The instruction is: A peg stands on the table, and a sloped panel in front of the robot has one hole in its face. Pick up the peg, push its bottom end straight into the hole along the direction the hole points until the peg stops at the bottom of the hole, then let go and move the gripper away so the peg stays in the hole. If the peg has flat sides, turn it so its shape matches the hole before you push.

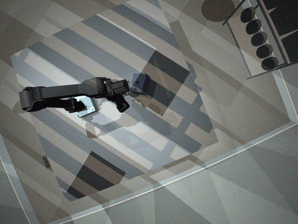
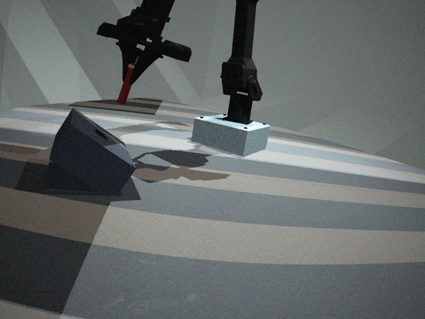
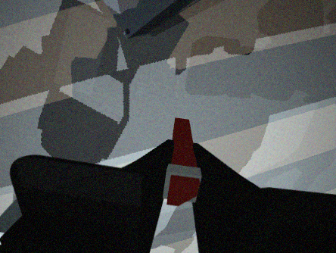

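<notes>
Red, flat-sided peg hangs tilted above the counter, clamped near its top by the black pincer, off to the side of the sloped panel. It looks stiff, light, possibly slippery; its flat faces suit gripping.

i've got the peg pinched between my gripper jaws, its free end sticking out past the tips, above the table. the sloped panel sits below and ahead of the jaws, my arm's base block behind them.
</notes>
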{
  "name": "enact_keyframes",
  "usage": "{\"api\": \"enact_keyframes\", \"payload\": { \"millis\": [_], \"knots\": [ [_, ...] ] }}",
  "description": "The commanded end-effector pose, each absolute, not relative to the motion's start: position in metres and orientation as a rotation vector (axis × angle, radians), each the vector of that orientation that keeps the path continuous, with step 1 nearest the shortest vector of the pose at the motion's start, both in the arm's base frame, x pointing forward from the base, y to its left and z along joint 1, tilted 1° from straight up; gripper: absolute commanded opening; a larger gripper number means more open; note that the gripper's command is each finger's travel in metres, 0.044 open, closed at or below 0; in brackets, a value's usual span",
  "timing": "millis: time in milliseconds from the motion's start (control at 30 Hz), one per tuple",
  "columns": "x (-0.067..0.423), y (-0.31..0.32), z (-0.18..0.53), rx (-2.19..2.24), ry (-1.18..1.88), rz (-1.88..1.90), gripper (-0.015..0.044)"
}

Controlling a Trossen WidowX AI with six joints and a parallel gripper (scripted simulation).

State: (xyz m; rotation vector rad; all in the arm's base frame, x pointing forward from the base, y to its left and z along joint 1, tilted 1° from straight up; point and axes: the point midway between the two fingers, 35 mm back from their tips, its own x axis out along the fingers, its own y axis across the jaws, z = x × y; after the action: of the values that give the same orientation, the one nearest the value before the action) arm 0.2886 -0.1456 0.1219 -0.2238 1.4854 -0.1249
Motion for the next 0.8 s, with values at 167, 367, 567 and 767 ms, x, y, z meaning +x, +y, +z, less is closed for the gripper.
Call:
{"api": "enact_keyframes", "payload": {
  "millis": [167,367,567,767],
  "knots": [
    [0.297,-0.141,0.125,-0.192,1.462,-0.187,0.0],
    [0.302,-0.137,0.126,-0.167,1.447,-0.225,0.0],
    [0.306,-0.133,0.128,-0.143,1.43,-0.262,0.0],
    [0.311,-0.129,0.129,-0.117,1.411,-0.299,0.0]
  ]
}}
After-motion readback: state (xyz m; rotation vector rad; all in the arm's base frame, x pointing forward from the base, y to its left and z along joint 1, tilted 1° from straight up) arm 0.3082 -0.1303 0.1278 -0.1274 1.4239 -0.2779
